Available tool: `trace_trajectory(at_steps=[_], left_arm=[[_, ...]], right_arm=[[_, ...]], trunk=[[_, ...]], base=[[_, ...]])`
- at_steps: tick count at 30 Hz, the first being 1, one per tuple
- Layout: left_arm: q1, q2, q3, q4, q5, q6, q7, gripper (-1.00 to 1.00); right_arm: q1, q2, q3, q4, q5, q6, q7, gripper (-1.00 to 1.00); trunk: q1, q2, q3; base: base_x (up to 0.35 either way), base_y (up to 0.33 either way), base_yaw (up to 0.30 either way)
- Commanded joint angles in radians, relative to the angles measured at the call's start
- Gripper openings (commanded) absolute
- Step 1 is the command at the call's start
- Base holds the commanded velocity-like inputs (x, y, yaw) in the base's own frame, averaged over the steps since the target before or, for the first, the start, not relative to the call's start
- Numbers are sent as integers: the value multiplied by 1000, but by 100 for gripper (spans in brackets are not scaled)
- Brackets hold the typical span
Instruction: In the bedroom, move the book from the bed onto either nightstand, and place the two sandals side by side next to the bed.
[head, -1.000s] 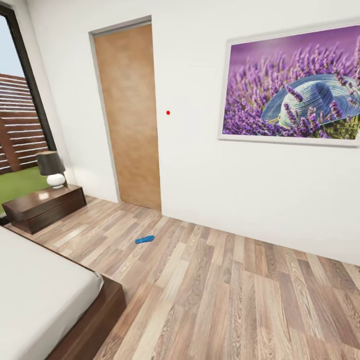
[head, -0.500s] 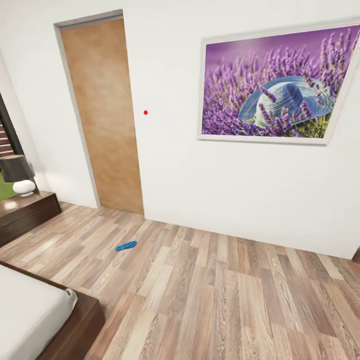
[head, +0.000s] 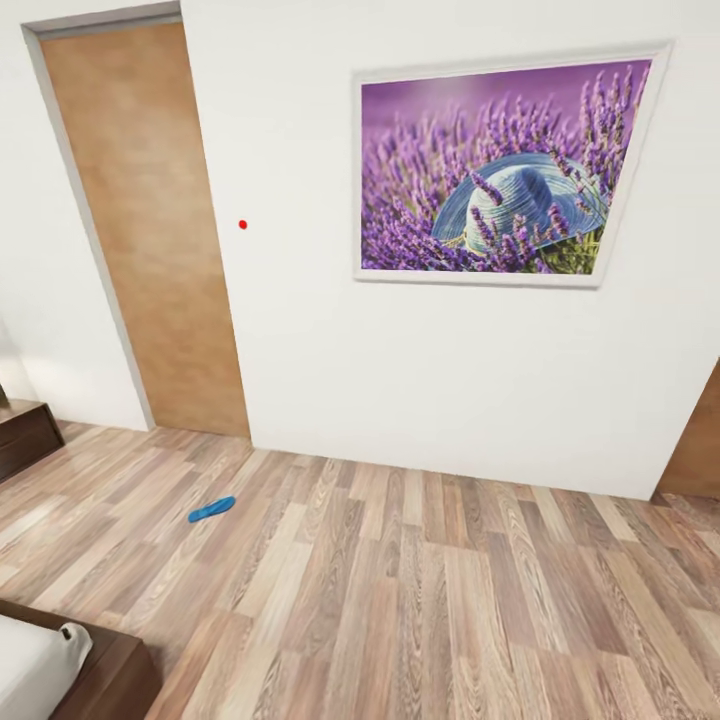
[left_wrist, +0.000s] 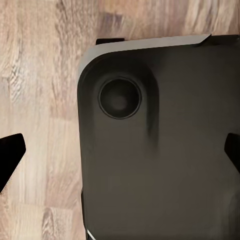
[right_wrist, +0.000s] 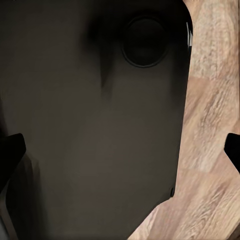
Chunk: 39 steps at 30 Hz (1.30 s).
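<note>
This is a bedroom in a home. A white wall (head: 420, 380) carries a framed picture (head: 500, 175) of lavender and a straw hat, with a plain wooden door (head: 150, 230) to the left of it. Below the picture runs a wood-plank floor (head: 420, 600). Down from the door, a bed corner (head: 60, 670) shows, with a blue sandal (head: 211, 509) lying between.

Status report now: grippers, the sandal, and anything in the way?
Both grippers open, holding nothing, fingertips at the wrist views' edges over the robot's dark base. One blue sandal flat on the wood floor, near the door. Bed corner lower left. Nothing between.
</note>
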Motion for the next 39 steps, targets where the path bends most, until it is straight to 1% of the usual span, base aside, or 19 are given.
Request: trace_trajectory(at_steps=[1, 39], left_arm=[[0, 0, 0, -1, -2, -2, 0, 100], [0, 0, 1, -1, -1, -2, 0, 100]], right_arm=[[-1, 0, 0, 1, 0, -1, 0, 100], [-1, 0, 0, 1, -2, -1, 0, 100]], trunk=[[0, 0, -1], [0, 0, -1]], base=[[139, -83, -209], [138, -83, -209]])
